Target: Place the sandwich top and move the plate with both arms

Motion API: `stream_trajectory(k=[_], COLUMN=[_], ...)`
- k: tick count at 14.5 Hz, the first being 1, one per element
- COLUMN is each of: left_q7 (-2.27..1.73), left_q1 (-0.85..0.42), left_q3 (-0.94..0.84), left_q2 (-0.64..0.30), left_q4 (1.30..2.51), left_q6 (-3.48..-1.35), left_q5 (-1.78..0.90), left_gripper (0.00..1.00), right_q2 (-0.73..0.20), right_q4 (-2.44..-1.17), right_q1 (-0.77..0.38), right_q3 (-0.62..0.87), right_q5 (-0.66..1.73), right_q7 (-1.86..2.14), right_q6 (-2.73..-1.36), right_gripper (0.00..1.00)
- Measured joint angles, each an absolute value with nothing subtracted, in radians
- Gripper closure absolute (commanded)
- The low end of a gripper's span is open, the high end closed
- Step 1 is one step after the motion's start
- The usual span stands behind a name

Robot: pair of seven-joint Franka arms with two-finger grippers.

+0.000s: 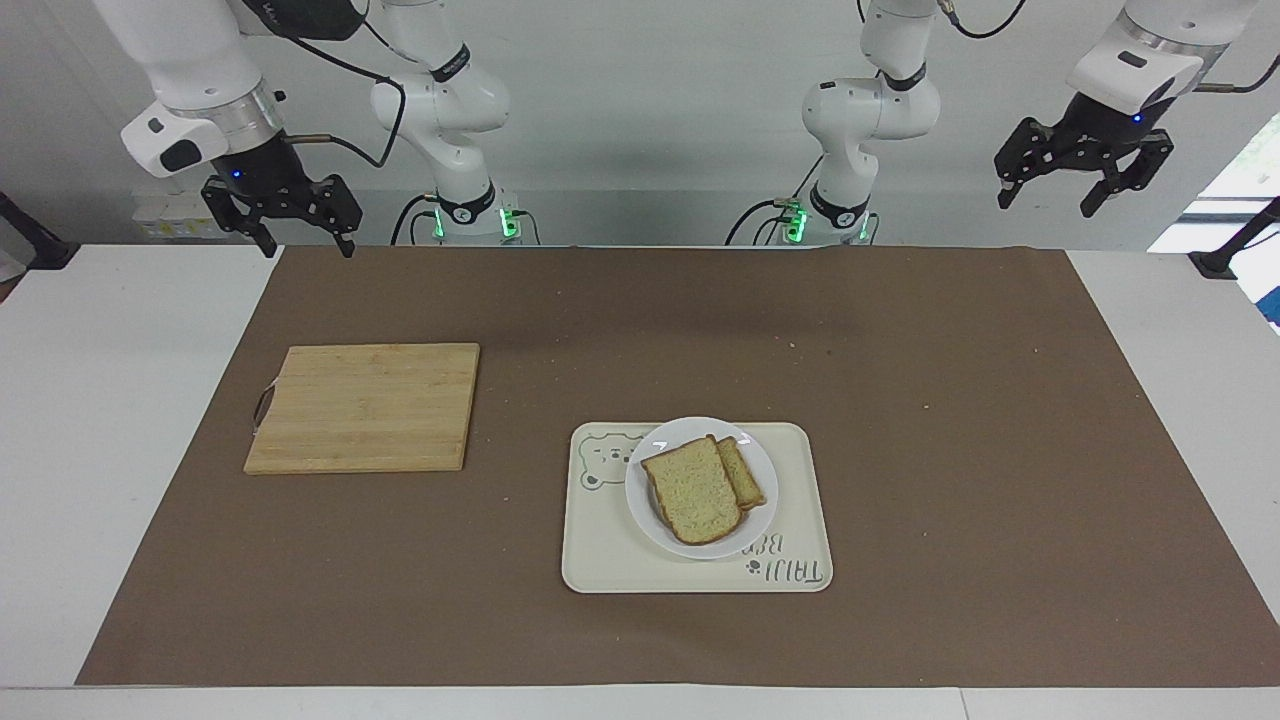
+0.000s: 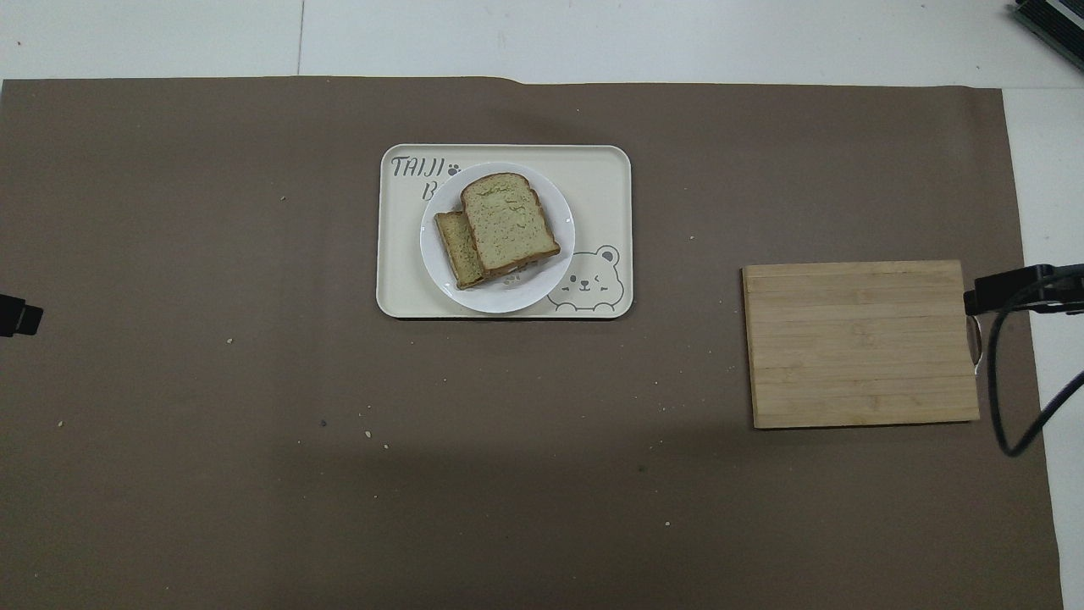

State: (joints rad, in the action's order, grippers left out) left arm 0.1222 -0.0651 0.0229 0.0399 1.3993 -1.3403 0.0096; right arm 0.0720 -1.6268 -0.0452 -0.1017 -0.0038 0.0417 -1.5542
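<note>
The sandwich top (image 1: pixel 692 489), a speckled slice with a brown crust, is lying flat on the round white plate (image 1: pixel 765 470), covering most of a stack beneath it; a second slice (image 1: pixel 742 472) is peeking out from under its edge on the side toward the left arm's end of the table. The plate is sitting on a cream rectangular tray (image 1: pixel 800 560) with a bear drawing (lettering is showing at one corner), and the tray is resting on the brown mat (image 1: pixel 950 450) that is covering the middle of the white table (image 1: pixel 90 450). A bamboo cutting board (image 1: pixel 365 406) is lying flat on the mat toward the right arm's end of the table, well apart from the tray and a little nearer to the robots.

The right gripper (image 1: pixel 296 240) is hanging in the air over the mat's edge by the cutting board's handle, its fingers spread apart and gripping nothing. The left gripper (image 1: pixel 1048 196) is hanging high over the brown mat at its own end, fingers likewise spread wide and empty. Both arms are waiting well clear of the plate. Small crumbs are dotting the mat.
</note>
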Motion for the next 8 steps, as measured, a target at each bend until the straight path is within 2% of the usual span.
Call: stream_trajectory(k=[8], left_q7=[0.074], left_q1=[-0.065], left_q3=[0.023], left_q2=[0.04], left_q4=[1.4], left_q6=[-1.34], left_q5=[0.01], left_gripper=[0.0], right_q2=[0.072], right_q4=[-1.627], right_q1=[-0.045], right_q3=[-0.102], right_q5=[-0.004], right_q7=[0.042], right_q6=[-1.553], right_gripper=[0.0])
